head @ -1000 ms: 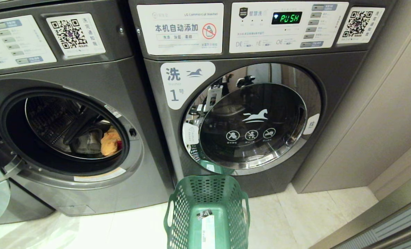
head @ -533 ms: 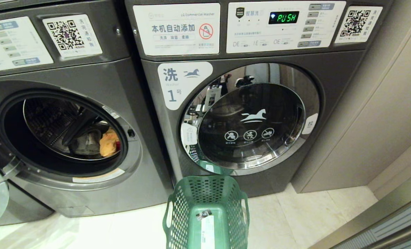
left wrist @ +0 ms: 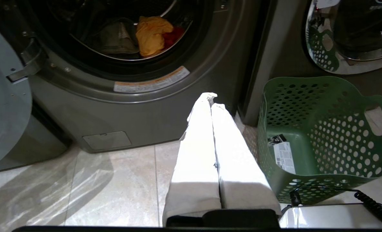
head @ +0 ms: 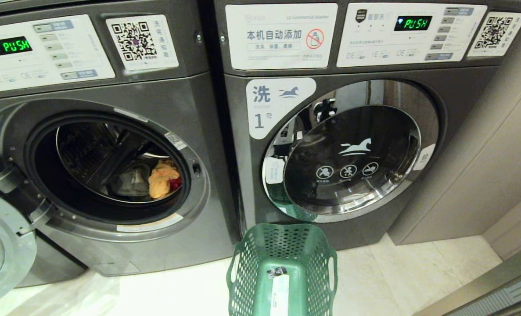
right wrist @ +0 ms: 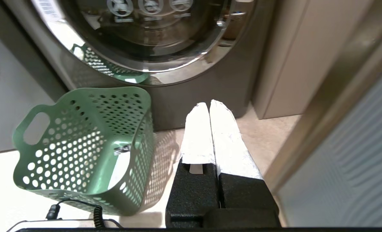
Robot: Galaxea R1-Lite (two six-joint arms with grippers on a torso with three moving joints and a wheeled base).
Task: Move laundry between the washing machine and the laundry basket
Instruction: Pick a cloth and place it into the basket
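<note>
The washing machine [head: 111, 87] stands on the left with its round door swung open. In its drum lies the laundry: a yellow-orange garment [head: 161, 180], a red one [head: 175, 183] beside it and grey-green jeans [head: 131, 182]. In the left wrist view the same pile shows, yellow-orange [left wrist: 150, 33] in front. The green laundry basket [head: 260, 263] stands on the floor in front of the right washer, holding only a white tag. My left gripper [left wrist: 211, 100] hangs shut and empty before the open washer, left of the basket [left wrist: 339, 129]. My right gripper [right wrist: 209, 104] is shut and empty, right of the basket [right wrist: 81, 135].
A like washer labelled 1 [head: 352, 158] stands on the right, door closed. The open door [head: 1, 250] juts out at the lower left. A beige cabinet wall [head: 497, 153] and a ribbed panel [right wrist: 355, 167] close off the right side. Pale tile floor lies around the basket.
The whole picture has slid to the right, so the camera has turned left; the open washer's display has come into view. Nothing in the scene itself has moved.
</note>
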